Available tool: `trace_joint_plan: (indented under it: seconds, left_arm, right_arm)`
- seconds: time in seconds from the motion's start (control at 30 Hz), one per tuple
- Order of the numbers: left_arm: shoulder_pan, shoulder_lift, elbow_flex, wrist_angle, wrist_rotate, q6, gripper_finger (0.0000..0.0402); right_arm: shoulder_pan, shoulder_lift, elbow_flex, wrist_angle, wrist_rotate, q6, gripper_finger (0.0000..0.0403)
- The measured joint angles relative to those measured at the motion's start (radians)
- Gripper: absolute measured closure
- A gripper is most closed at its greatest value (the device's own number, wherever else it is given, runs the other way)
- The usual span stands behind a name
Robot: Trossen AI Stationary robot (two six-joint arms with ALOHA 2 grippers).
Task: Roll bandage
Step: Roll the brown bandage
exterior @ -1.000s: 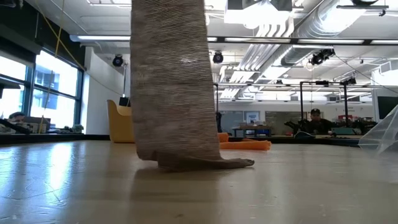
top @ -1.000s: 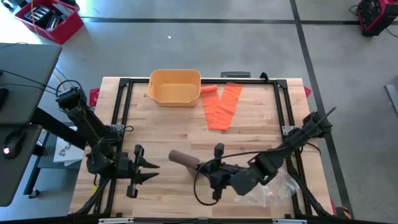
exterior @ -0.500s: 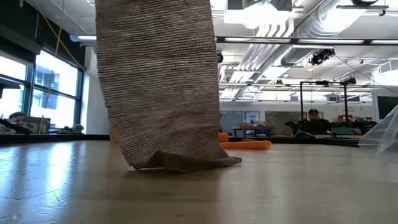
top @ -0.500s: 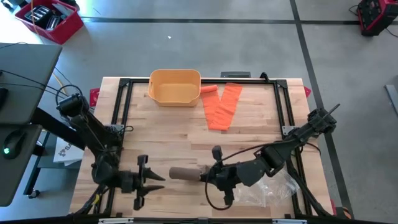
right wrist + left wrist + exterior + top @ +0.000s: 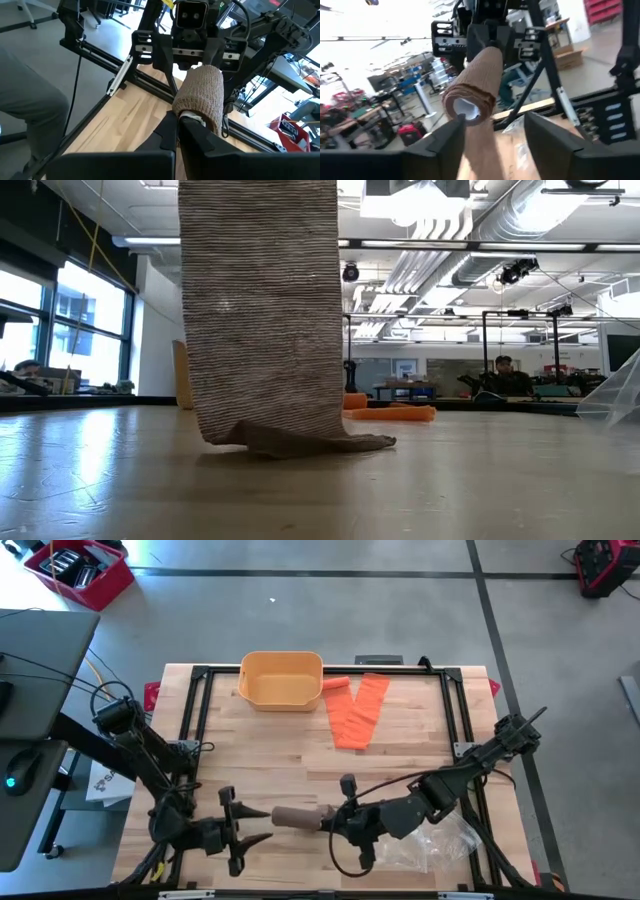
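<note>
Now mid-roll | tan ribbed bandage roll [image 5: 296, 817] held up over the table's near part, between my grippers | right gripper [image 5: 333, 821] pinches its right end | left gripper [image 5: 252, 825] open just short of its left end | next: close left, turn the roll.

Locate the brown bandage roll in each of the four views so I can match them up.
High view: brown bandage roll is held up over the table's front part, between both hands.
Low view: it fills the left-centre, its loose tail on the tabletop.
Left wrist view: its open end faces the camera, centre.
Right wrist view: centre, above the shut fingers.
Shared landmark: the right hand holding the roll.
</note>
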Motion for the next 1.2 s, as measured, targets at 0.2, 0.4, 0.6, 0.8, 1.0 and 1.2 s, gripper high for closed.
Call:
trace_joint_plan:
  seconds: [0.2,0.4,0.6,0.8,1.0,1.2]
  left_arm:
    - [0.075,0.000,0.000,-0.001,0.039,-0.193,0.0149]
    - [0.114,0.000,0.000,0.000,0.046,-0.207,0.0153]
    - [0.130,0.000,0.000,0.000,0.053,-0.249,0.0211]
    - [0.144,0.000,0.000,-0.001,0.084,-0.260,0.0313]
    - [0.111,0.000,0.000,-0.003,0.046,-0.208,0.0390]
    - [0.082,-0.001,0.000,-0.003,0.009,-0.171,0.0389]
  right_arm:
    - [-0.014,0.000,0.000,0.000,0.010,-0.002,0.0402]
    - [-0.019,0.000,0.000,0.000,0.011,-0.002,0.0402]
    - [-0.018,0.000,0.000,0.000,0.009,-0.002,0.0402]
    - [-0.015,0.000,0.000,-0.001,0.003,-0.003,0.0402]
    - [-0.011,0.000,0.000,-0.001,0.016,-0.003,0.0402]
    - [-0.013,0.001,0.000,-0.008,0.017,0.001,0.0402]
